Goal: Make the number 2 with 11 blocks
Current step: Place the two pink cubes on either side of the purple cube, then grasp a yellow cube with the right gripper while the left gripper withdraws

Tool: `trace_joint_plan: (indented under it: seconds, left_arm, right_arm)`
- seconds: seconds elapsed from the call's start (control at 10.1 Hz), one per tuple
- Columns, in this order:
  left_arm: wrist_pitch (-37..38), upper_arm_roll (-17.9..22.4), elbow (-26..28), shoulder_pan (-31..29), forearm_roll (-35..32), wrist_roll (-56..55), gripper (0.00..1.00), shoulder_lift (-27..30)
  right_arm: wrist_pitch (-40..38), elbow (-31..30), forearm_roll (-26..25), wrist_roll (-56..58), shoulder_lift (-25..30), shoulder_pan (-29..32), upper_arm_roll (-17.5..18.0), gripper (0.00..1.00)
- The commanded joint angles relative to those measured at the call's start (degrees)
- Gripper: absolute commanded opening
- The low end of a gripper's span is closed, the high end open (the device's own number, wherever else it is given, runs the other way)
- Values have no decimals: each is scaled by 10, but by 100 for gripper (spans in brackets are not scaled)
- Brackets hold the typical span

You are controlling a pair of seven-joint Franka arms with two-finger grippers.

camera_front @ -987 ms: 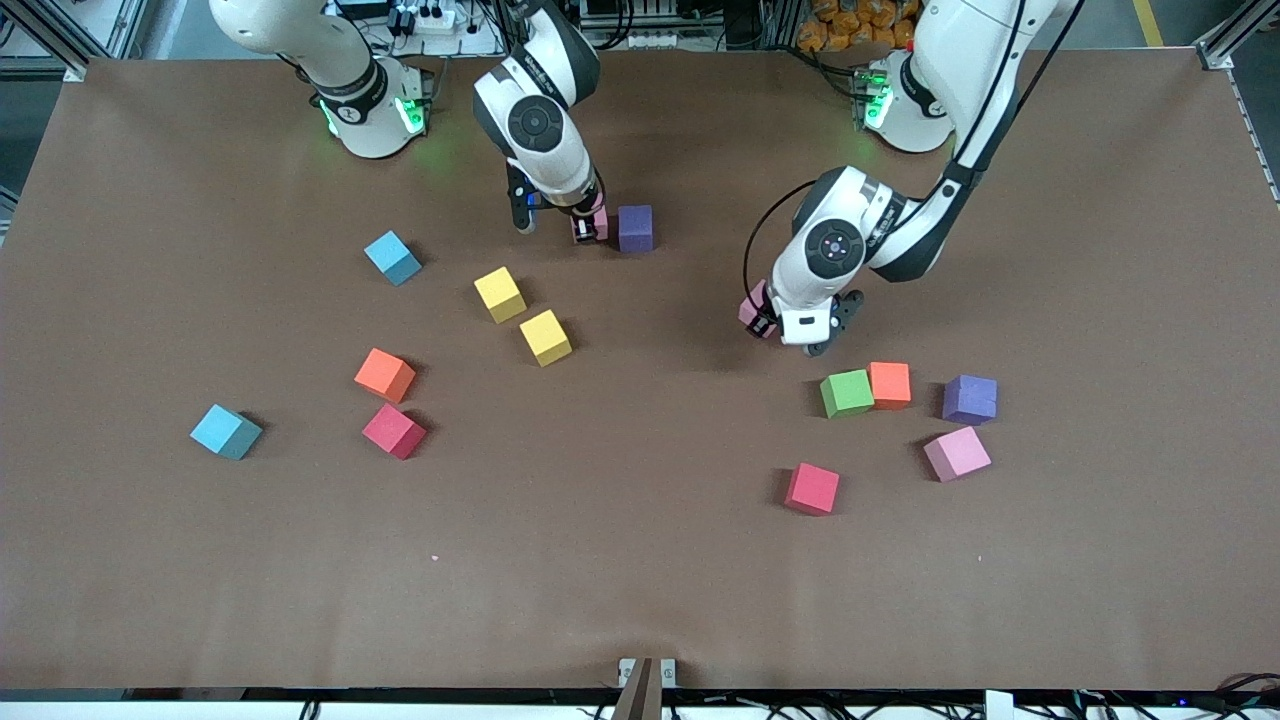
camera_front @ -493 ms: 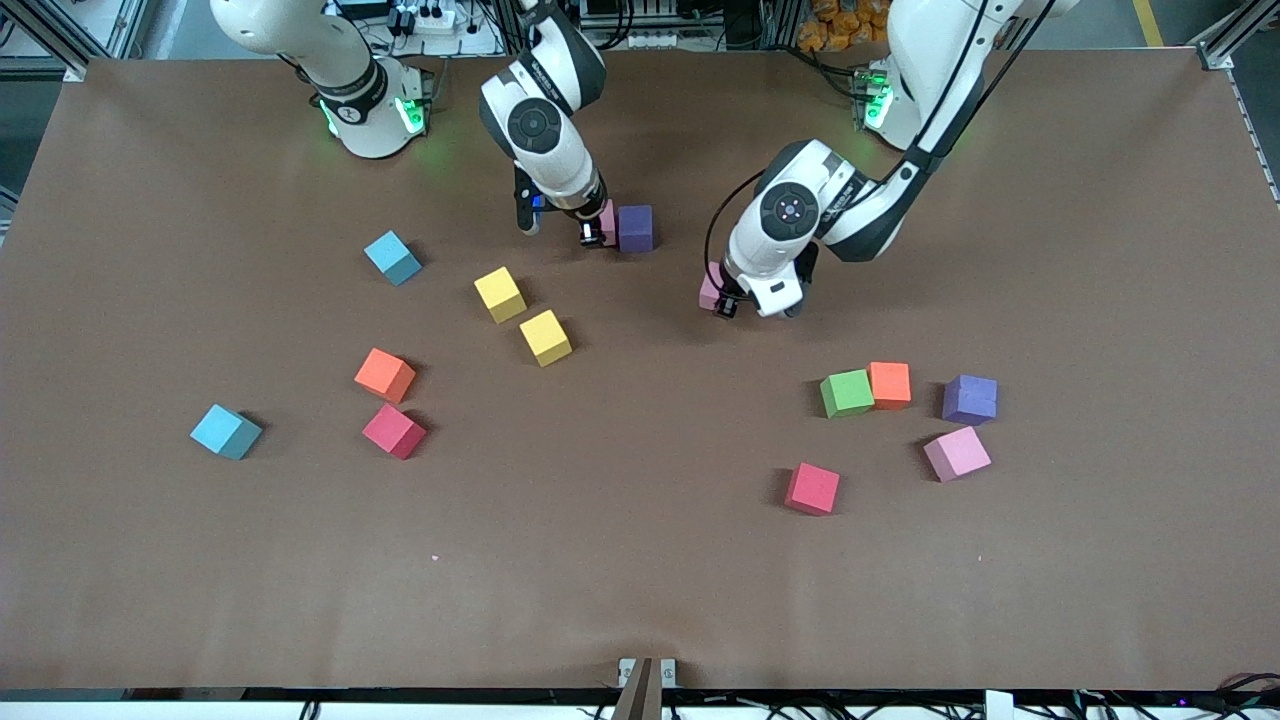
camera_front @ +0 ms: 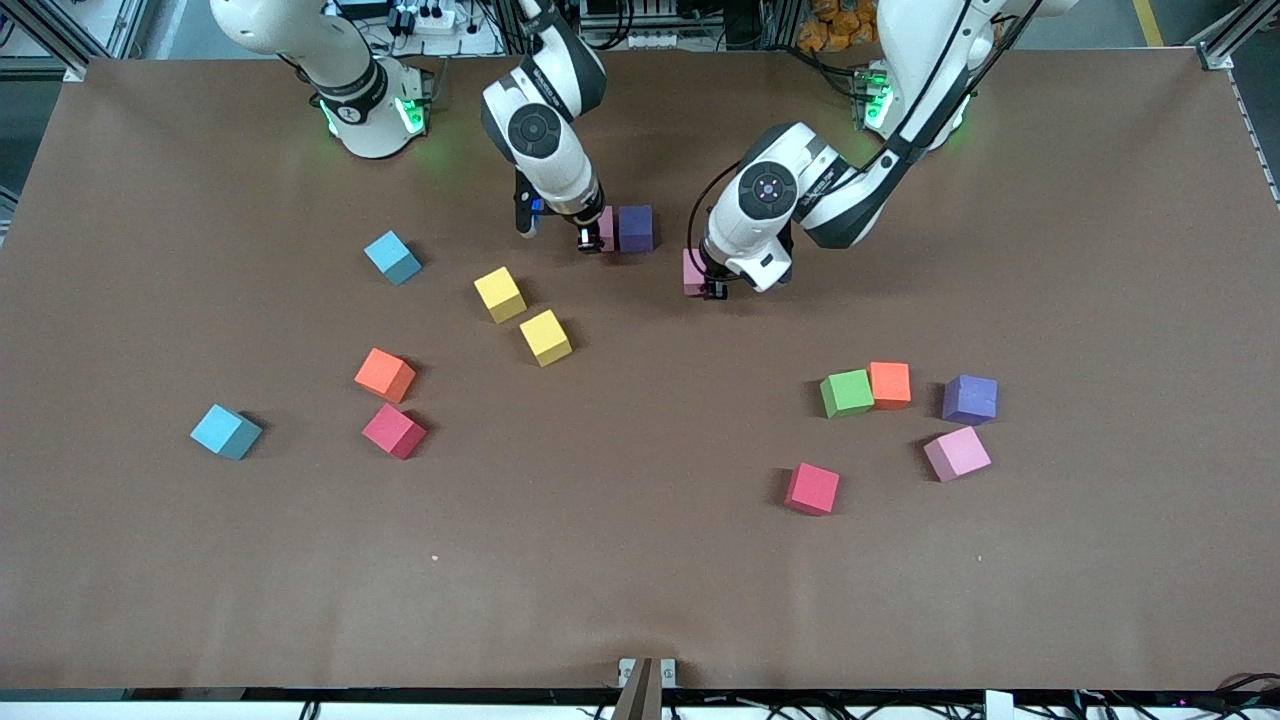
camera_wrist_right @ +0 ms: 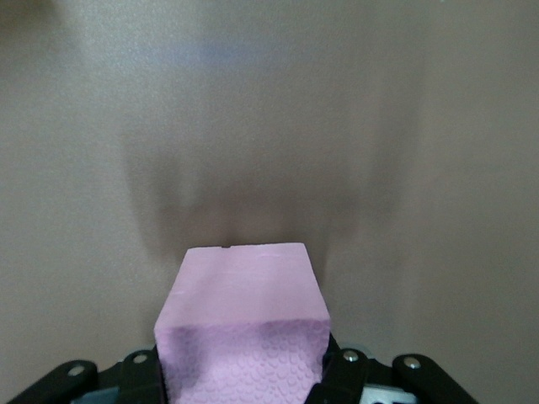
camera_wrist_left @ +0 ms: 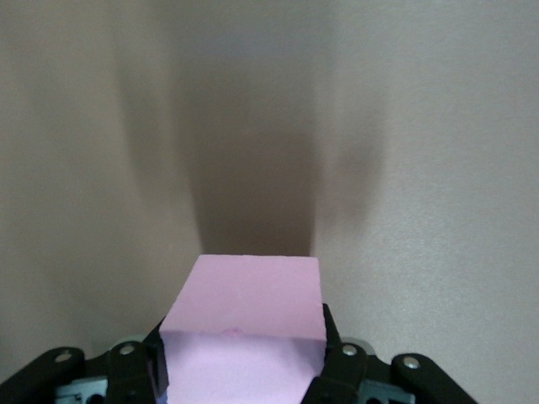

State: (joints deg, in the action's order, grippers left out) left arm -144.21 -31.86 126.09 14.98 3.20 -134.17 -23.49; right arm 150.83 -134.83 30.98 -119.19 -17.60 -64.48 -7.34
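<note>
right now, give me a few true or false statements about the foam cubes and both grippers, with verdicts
1. The left gripper holds a pink foam cube. True.
2. The right gripper is open and empty. False: it is shut on another pink foam cube.
3. The green foam cube touches an orange foam cube. True.
4. The two yellow foam cubes are stacked. False: they lie beside each other on the brown table.

Two teal-blue foam cubes on the brown table (camera_front: 640,600) (right arm's end): one (camera_front: 392,257) farther from the camera, one (camera_front: 226,432) nearer.
</note>
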Motion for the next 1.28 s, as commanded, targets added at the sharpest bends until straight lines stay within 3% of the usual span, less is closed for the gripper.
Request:
trace_joint_plan:
  seconds: [0.0, 0.59, 0.79, 0.89, 0.99, 1.18]
  left_arm:
    - [-28, -35, 37, -33, -13, -46, 12, 21]
    - [-63, -85, 61, -29, -18, -94, 12, 26]
    - [-106, -96, 93, -29, -22, -100, 11, 26]
    - [-134, -99, 107, -29, -23, -100, 11, 25]
    - [-143, -100, 108, -28, -23, -100, 12, 21]
    - [-154, -100, 108, -22, -23, -100, 12, 20]
  right_arm:
    - [21, -1, 17, -21, -5, -7, -3, 0]
    - [32, 2, 18, -32, -15, -26, -3, 1]
    - [31, 2, 18, -37, -16, -35, -3, 9]
    - [30, 2, 18, -47, -16, -37, -3, 40]
    - [29, 2, 18, -56, -16, -38, -3, 99]
    - [24, 3, 18, -59, -15, -37, -4, 100]
